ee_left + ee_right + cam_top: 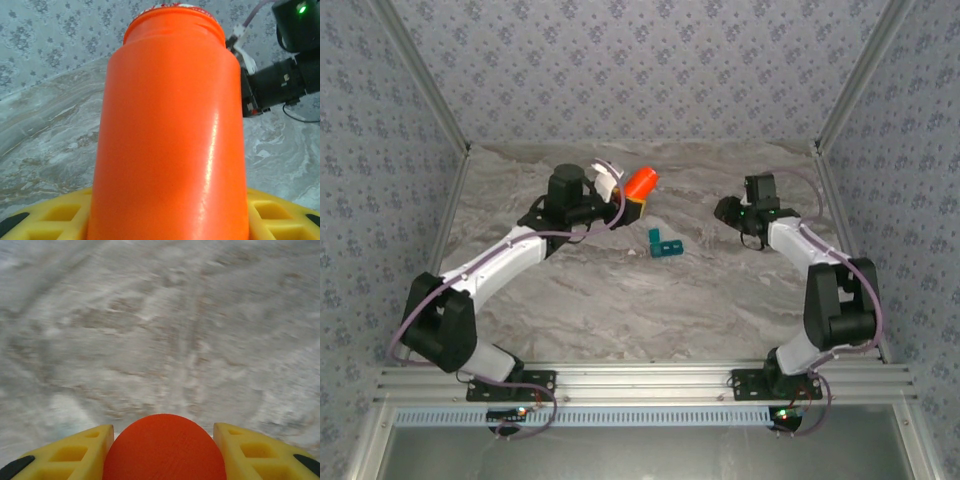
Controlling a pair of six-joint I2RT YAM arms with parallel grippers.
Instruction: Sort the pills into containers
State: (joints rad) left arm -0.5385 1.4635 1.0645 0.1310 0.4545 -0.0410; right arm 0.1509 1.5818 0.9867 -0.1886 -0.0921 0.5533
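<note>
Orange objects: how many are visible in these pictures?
2. An orange bottle in the left end effector; a round orange piece in the right end effector. More may be hidden.

We see one teal container point(666, 245); a small rectangular plastic box lying on the marbled table point(620, 300), near the middle and a little toward the far side; long side runs roughly left to right; its left end piece sticks up while the rest lies flat; compartments and contents too small to tell.
</note>
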